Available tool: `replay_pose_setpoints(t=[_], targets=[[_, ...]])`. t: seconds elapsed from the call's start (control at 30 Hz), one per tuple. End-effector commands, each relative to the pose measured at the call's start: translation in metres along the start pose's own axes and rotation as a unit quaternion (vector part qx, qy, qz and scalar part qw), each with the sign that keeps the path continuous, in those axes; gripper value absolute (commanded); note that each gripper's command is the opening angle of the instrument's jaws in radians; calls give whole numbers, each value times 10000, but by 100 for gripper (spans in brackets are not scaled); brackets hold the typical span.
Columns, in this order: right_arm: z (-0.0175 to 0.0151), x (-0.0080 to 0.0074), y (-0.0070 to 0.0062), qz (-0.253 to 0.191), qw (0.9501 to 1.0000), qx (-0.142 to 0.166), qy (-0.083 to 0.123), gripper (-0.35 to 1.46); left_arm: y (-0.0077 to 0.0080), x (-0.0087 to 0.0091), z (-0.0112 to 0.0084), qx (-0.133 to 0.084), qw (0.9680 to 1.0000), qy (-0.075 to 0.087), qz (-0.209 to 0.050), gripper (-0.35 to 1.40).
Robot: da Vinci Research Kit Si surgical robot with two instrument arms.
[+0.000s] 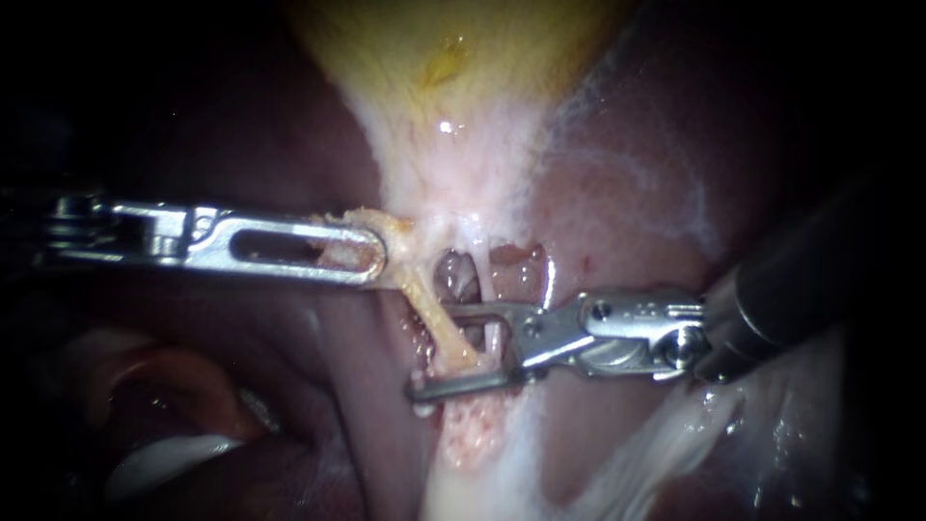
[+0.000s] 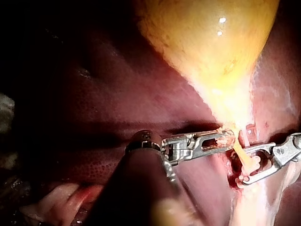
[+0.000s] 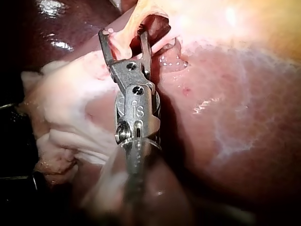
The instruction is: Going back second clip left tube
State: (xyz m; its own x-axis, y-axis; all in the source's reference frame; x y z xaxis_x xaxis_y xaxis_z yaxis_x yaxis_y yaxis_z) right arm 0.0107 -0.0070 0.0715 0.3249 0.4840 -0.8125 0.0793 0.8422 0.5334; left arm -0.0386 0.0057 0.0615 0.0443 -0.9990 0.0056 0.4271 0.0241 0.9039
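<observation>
The yellow gallbladder [image 1: 453, 58] narrows down to a pale neck. From it the left tube [image 1: 439, 323], a thin yellowish strand, runs down across a small opening in the tissue. My right instrument [image 1: 431, 349] has its jaws open, one above and one below this tube, which lies between them without being squeezed. The right wrist view shows the same straddle [image 3: 121, 32]. My left instrument [image 1: 371, 256] is shut on the frayed tissue at the gallbladder neck [image 1: 386, 227], holding it to the left; the left wrist view [image 2: 225, 139] shows this too.
Dark red liver [image 1: 627, 193] surrounds the site. A second pale strand [image 1: 487, 289] runs just right of the left tube. White fatty tissue [image 3: 70, 103] lies beside the right instrument's shaft, and pale tissue [image 1: 164, 463] sits at the lower left.
</observation>
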Motion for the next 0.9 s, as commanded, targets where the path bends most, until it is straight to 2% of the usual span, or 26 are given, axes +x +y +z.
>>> replay_pose_setpoints(t=[0.03,0.5,0.9], targets=[[-4,1,0,-27,10000,11,1,50,-1,0,0,4,10000,2,2,-35],[-21,4,3,-114,9999,12,6,50,0,0,-1,4,10000,2,3,-35],[-66,25,10,-252,9995,-167,7,50,0,1,-1,4,10000,2,5,-35]])
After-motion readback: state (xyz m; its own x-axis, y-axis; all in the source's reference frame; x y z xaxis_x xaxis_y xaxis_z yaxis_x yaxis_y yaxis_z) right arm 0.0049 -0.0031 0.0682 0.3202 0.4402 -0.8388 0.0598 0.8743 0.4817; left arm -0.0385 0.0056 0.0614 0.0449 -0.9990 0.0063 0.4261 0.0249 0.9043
